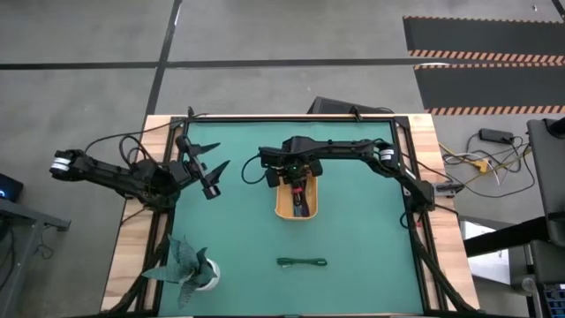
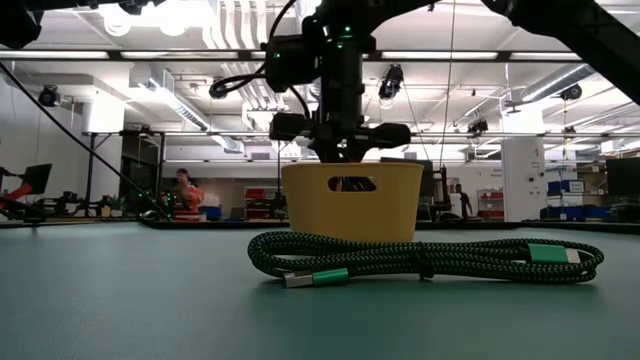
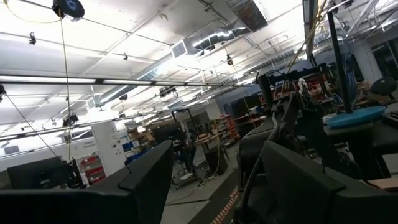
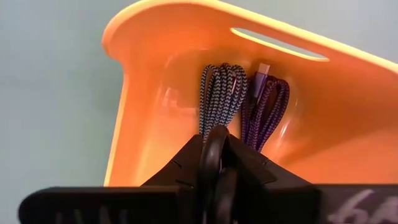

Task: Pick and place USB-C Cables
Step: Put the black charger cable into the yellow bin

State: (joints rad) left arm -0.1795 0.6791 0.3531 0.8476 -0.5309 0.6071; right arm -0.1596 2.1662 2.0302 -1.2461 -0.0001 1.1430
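Hovering over the orange tray [image 1: 283, 208] at the table's [image 1: 371, 274] centre, the right gripper [image 1: 298, 184] reaches down into it; whether its nearly closed fingers grasp anything cannot be told. Inside the tray lie the light blue cable [image 4: 221, 93] and the purple cable [image 4: 266, 107], side by side. The dark green cable [image 1: 302, 261] lies at six o'clock from the tray, well apart. The left gripper [image 1: 212, 179], partly open, waits at nine o'clock.

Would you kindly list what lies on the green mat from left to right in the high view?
Teal paper plant → left pincer, open, over the mat → orange tray with the right pincer above it; the dark green cable overlaps the tray's span.
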